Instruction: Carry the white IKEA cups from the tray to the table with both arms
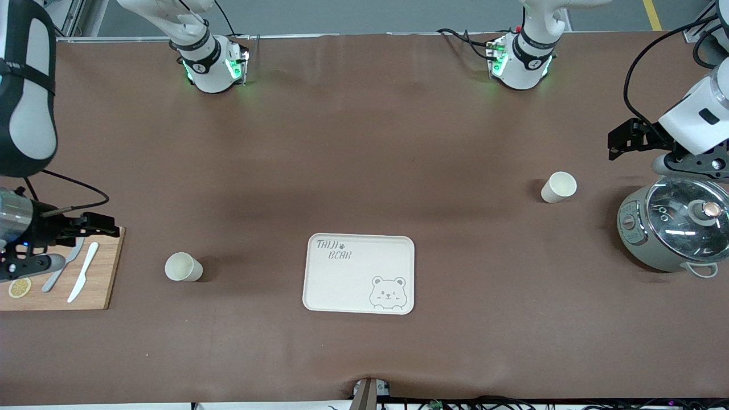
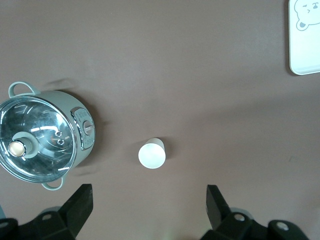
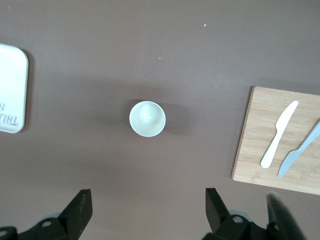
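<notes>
Two white IKEA cups stand upright on the brown table. One cup [image 1: 183, 266] is toward the right arm's end, between the cutting board and the bear tray [image 1: 342, 285]; it also shows in the right wrist view [image 3: 147, 118]. The other cup [image 1: 558, 187] is toward the left arm's end, beside the pot; it also shows in the left wrist view [image 2: 152, 153]. My right gripper [image 1: 25, 265] hangs open and empty over the cutting board, its jaws wide apart [image 3: 148, 210]. My left gripper [image 1: 692, 165] hangs open and empty over the pot's edge, jaws wide apart [image 2: 149, 205].
A wooden cutting board [image 1: 97, 285] with a white knife [image 1: 83, 272], a grey knife and a lemon slice lies at the right arm's end. A grey pot with a glass lid [image 1: 678, 228] stands at the left arm's end. The tray's corner shows in both wrist views.
</notes>
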